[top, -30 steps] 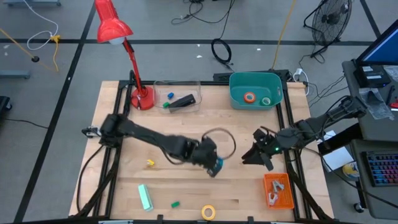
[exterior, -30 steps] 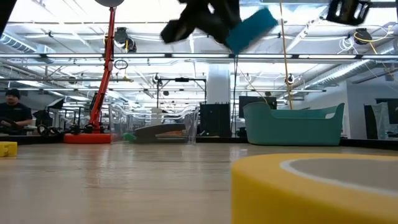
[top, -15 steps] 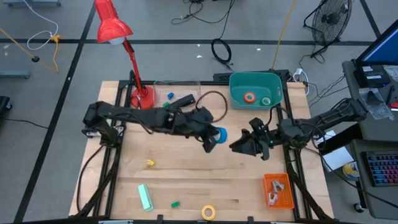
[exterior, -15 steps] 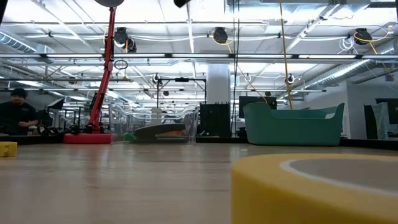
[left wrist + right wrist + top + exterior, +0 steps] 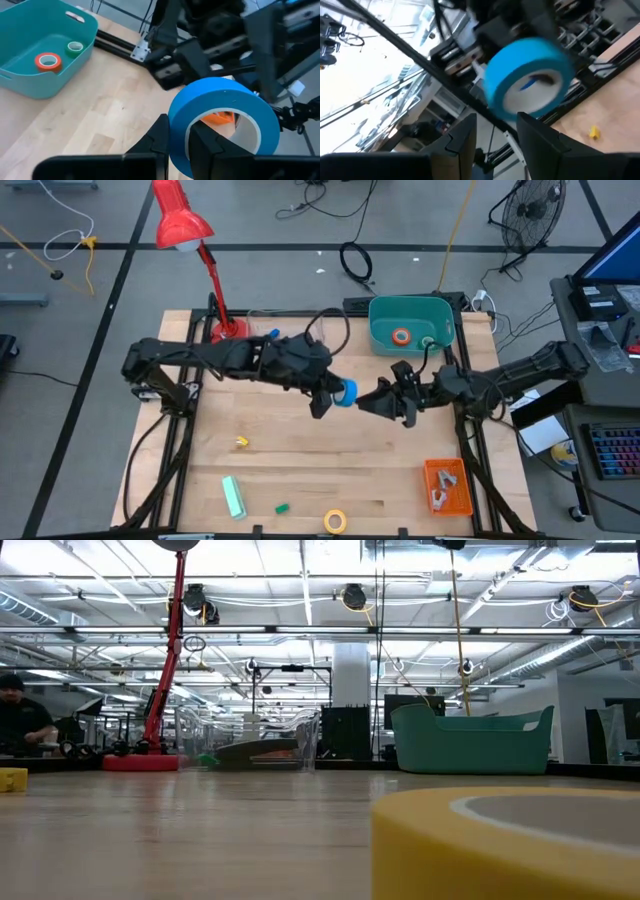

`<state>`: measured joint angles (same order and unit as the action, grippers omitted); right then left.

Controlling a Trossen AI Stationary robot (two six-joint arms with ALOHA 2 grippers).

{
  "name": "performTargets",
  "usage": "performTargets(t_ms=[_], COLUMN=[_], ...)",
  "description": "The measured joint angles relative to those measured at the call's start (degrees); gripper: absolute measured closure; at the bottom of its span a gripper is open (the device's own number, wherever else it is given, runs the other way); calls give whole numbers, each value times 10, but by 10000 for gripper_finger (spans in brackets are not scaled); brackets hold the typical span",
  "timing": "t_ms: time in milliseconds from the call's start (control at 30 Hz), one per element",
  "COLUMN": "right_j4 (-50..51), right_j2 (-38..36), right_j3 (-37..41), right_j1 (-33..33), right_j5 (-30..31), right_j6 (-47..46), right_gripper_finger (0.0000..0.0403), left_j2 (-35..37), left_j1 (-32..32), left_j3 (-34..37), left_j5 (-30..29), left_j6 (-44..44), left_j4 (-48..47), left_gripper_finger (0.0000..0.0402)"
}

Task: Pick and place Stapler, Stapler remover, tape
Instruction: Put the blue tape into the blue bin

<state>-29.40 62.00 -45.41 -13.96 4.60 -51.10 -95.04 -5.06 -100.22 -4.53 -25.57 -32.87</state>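
Blue tape roll [image 5: 346, 392] was held above mid-desk [image 5: 290, 460] by left end effector [image 5: 333, 396], clamped on its wall. Right end effector [image 5: 378, 404], partly open and empty, faced it. Handover judged next; teal bin [image 5: 440, 308] already held 2 rolls.

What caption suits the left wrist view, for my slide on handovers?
Left gripper holds the blue tape roll toward the right arm, above the table; teal bin behind holds orange and green rolls.
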Motion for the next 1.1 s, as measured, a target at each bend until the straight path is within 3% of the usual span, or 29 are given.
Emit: performTargets(t_ms=[633, 1100], right_j4=[-6, -13], right_j2=[-2, -2], right_j3=[0, 0], right_j1=[28, 28], right_j5=[-3, 2], right_j6=[15, 14], right_gripper_finger=[270, 272], left_j2=[-5, -23], left_j1=[12, 16], left_j3=[0, 0], left_j5=[-23, 17], left_j6=[9, 11], left_j4=[2, 39], left_gripper_finger=[364, 364])
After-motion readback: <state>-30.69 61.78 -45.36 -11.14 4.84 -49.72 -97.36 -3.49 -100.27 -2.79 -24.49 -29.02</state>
